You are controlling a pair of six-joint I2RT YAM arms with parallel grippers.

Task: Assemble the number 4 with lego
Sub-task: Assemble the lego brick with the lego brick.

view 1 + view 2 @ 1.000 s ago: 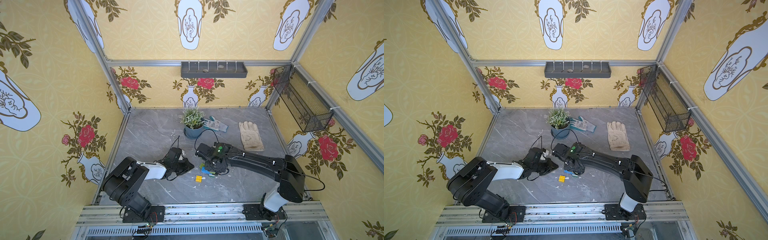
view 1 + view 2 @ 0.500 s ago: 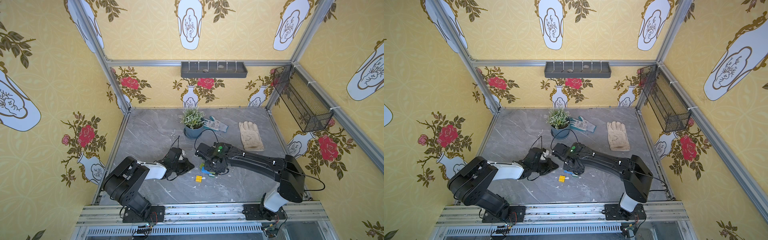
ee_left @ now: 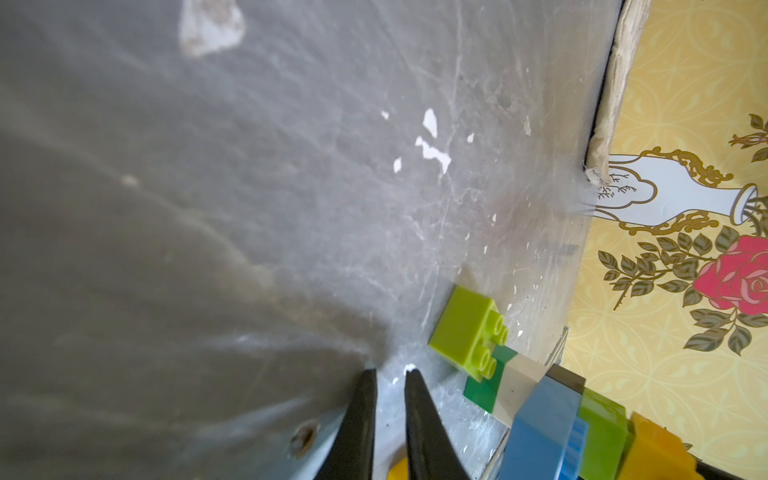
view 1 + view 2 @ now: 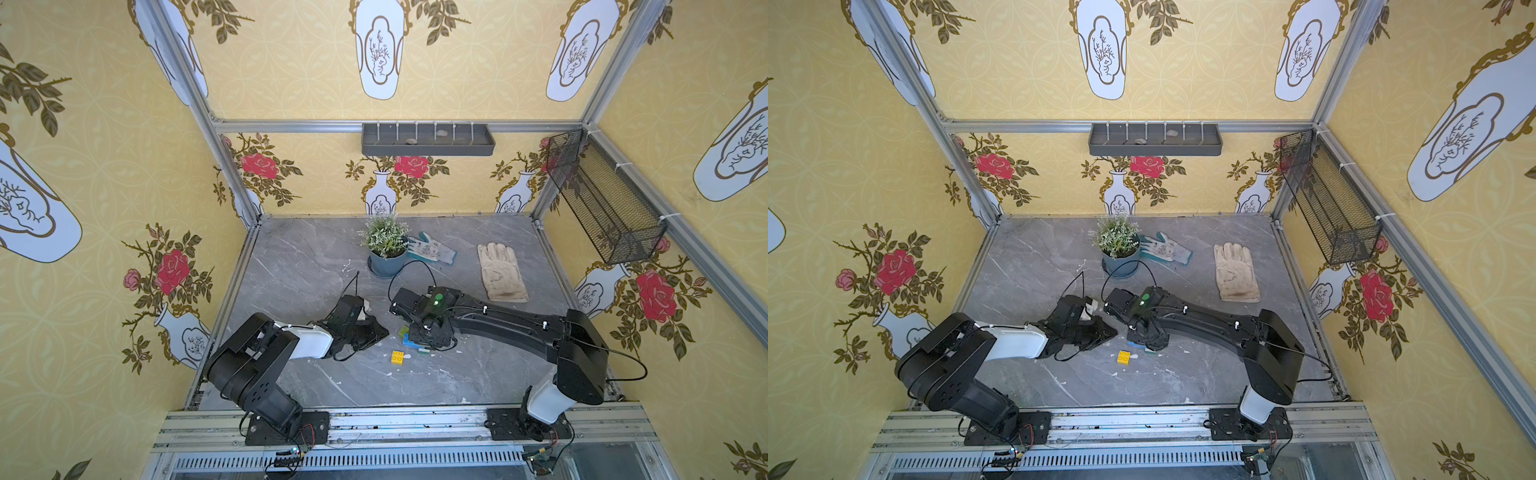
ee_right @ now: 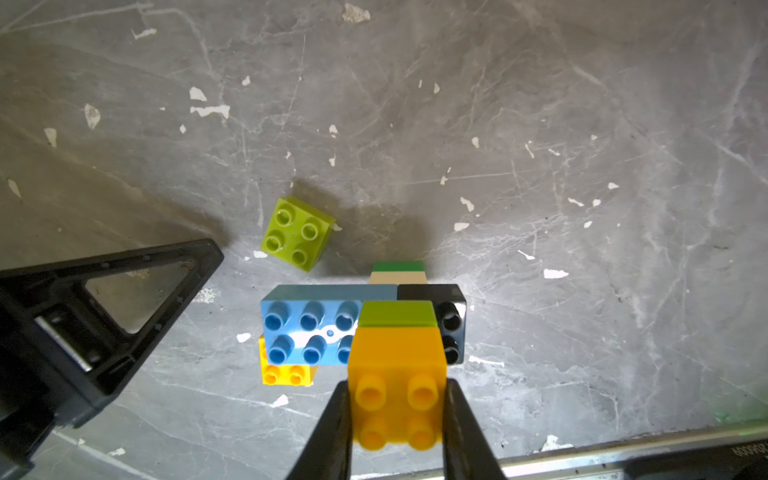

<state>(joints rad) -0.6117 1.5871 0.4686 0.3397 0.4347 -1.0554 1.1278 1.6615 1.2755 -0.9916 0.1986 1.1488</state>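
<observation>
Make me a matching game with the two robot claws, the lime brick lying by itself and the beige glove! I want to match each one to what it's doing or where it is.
Things:
1. right gripper
2. left gripper
3. loose lime brick
4. beige glove

States:
A. slightly open, holding nothing
B. lying flat toward the back of the table
C. studs up, joined to nothing
D. shut on a yellow brick

Pairs: 1-D, 2-A, 3-C, 4-B.
</observation>
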